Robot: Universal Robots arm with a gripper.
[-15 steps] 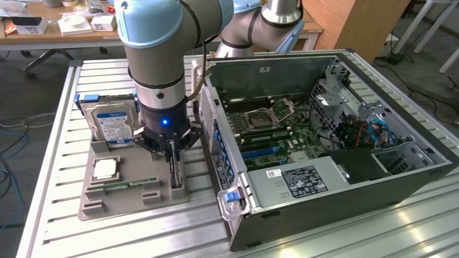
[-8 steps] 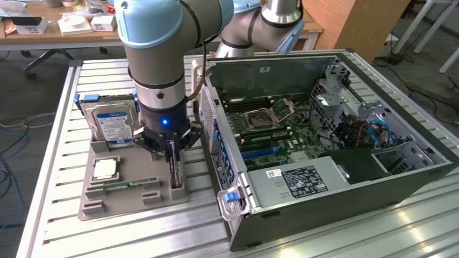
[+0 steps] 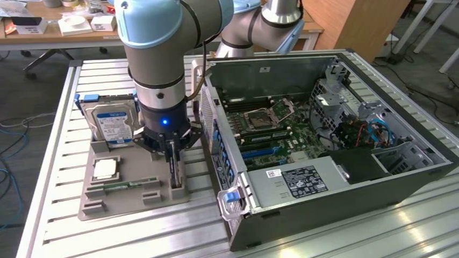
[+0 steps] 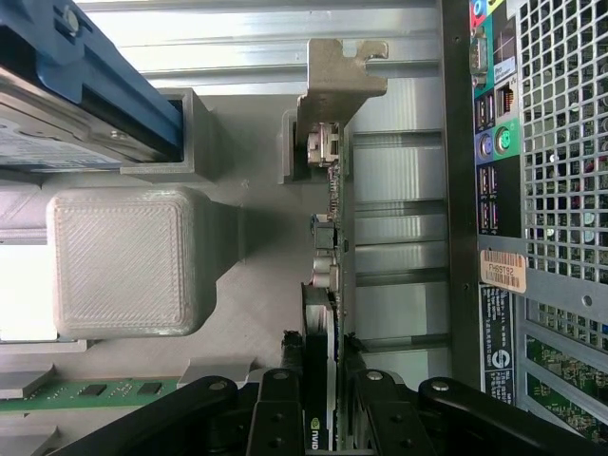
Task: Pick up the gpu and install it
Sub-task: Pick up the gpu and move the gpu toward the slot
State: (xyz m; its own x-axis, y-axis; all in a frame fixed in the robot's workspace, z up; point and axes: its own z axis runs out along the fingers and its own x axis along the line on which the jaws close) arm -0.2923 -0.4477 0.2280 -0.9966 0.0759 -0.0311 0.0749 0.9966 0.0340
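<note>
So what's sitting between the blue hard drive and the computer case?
The gpu, standing on edge in the grey holder, with the jaws closed on it. Both views show it.

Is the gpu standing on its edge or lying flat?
On its edge: the gpu stands thin and upright in the grey holder's slot, with fingers of the hand on both sides.
</note>
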